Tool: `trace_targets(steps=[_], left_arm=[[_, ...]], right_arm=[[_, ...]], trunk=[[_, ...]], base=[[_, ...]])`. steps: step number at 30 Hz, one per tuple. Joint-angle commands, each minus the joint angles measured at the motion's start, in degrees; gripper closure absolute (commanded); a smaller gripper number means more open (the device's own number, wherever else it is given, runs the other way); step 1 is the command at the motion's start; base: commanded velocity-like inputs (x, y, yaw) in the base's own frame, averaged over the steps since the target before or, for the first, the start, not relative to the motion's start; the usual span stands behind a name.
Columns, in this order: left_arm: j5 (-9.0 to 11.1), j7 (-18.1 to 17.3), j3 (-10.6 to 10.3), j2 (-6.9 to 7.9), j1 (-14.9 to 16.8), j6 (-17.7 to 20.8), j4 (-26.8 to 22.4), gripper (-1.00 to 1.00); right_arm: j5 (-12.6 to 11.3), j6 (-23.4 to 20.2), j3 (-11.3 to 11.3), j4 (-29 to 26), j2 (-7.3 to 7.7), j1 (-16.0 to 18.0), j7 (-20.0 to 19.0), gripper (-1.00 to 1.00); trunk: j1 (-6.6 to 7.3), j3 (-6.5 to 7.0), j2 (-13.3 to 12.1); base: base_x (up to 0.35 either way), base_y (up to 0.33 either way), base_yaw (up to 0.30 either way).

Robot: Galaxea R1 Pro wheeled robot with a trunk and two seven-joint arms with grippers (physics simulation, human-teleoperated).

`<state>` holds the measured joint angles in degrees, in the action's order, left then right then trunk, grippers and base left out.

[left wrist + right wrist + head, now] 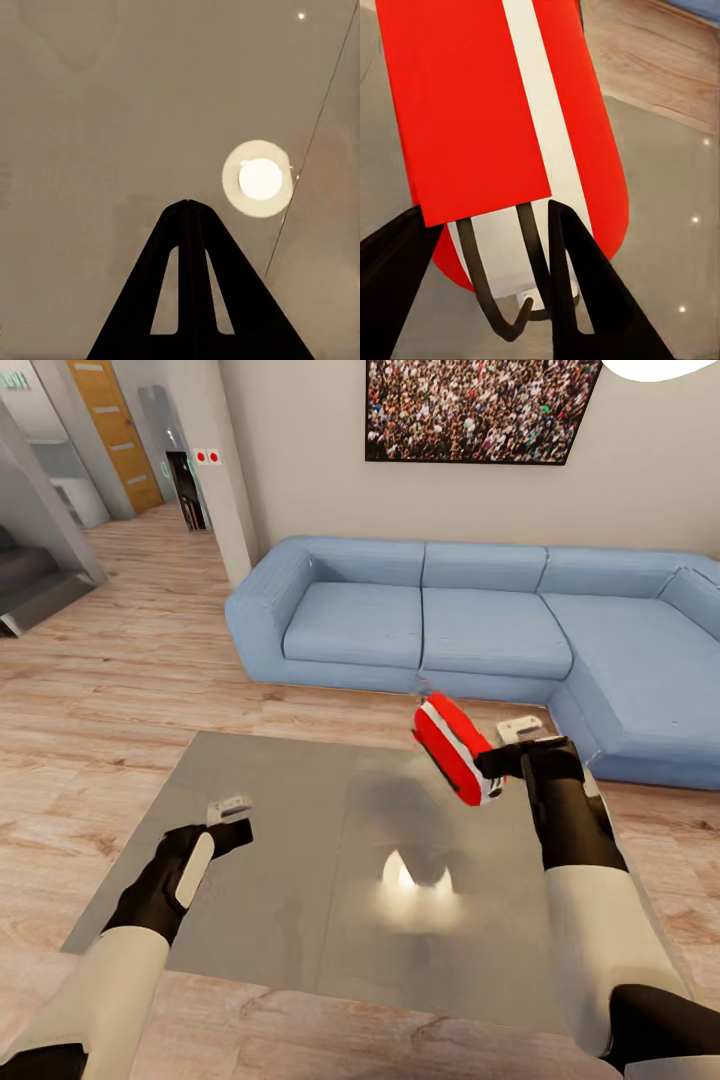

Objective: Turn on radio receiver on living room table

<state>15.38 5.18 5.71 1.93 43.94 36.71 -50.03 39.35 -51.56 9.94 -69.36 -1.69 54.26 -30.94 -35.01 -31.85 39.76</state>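
The right gripper (497,762) grips the radio receiver (455,747) between its fingers, lifted and tilted above the table (280,860). The left gripper (189,204), fingers together, hovers over the near left part.

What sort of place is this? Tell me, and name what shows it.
Most likely a home living room: a blue sofa, a framed crowd picture on the wall, and a low glossy table on wood floor.

forearms: white shells seen | wrists: black housings, white stripe on left wrist (195,870) | gripper mounts: pale grey blocks | fingers (191,292): black, tapered, slotted
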Motion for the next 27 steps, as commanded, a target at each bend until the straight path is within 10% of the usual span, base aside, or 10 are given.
trace_targets(steps=[1,6,11,14,27], left_arm=[[0.0,0.03,0.0,0.0,-0.27,-0.05,0.11,1.0],[0.0,0.09,0.0,0.08,-2.79,-0.12,0.25,1.0],[0.0,0.1,0.0,1.09,-5.61,0.0,0.24,1.0],[0.0,0.1,0.0,1.61,-8.09,0.1,0.25,1.0],[0.09,-0.19,-0.05,3.5,-13.61,-0.1,0.28,1.0]], right_arm=[[-0.95,-2.37,-0.04,0.01,-0.06,-0.06,-0.16,1.0],[-0.96,-6.0,0.05,2.46,-0.27,-2.32,-2.02,1.0],[-0.47,-6.48,0.19,2.79,-0.18,-4.95,-12.9,1.0],[3.54,-6.56,0.23,2.73,-0.16,-5.51,-15.81,1.0],[8.52,-6.53,-0.1,3.56,-0.53,-5.74,-18.42,1.0]], trunk=[[0.0,0.01,0.01],[0.0,0.01,0.01],[0.0,0.01,0.01],[0.0,0.01,0.01],[0.0,0.01,0.01]], base=[[0.0,0.0,0.0],[0.0,0.0,0.0],[0.0,0.0,0.0],[0.0,0.0,0.0],[0.0,0.0,0.0]])
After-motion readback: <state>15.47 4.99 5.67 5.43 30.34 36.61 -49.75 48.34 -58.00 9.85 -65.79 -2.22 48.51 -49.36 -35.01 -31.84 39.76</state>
